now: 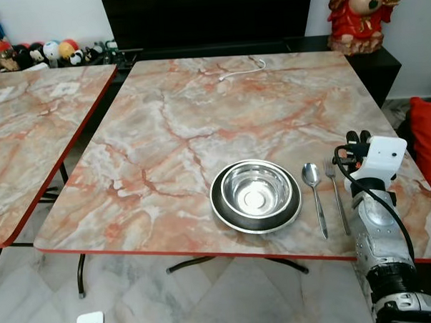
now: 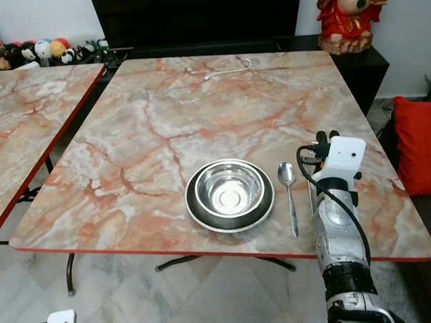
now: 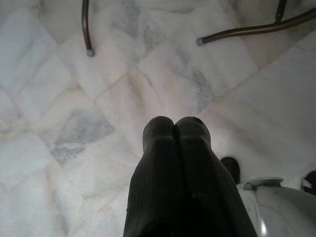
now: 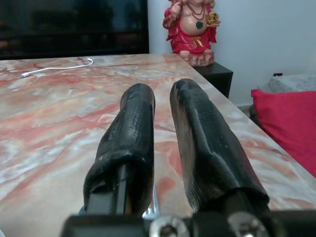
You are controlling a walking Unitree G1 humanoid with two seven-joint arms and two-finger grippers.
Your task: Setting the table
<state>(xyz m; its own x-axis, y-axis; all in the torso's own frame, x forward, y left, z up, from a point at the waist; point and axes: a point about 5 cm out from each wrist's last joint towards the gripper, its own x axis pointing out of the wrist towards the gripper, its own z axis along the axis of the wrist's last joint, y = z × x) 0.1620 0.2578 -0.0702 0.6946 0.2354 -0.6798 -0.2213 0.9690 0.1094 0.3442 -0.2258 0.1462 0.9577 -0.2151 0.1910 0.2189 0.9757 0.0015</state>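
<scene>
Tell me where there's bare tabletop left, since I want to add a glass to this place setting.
Free: the table left of the plate with its bowl, and the wide stretch from them up to the white cable. Crowded: the near right corner, where spoon and fork lie beside the plate with the right gripper over the fork.

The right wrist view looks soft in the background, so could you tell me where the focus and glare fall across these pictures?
Right wrist view: the black fingers are sharp up close, the statue softer. Left eye view: a bright reflection inside the steel bowl. Left wrist view: dim, the shut left gripper dark against pale floor tiles.
</scene>
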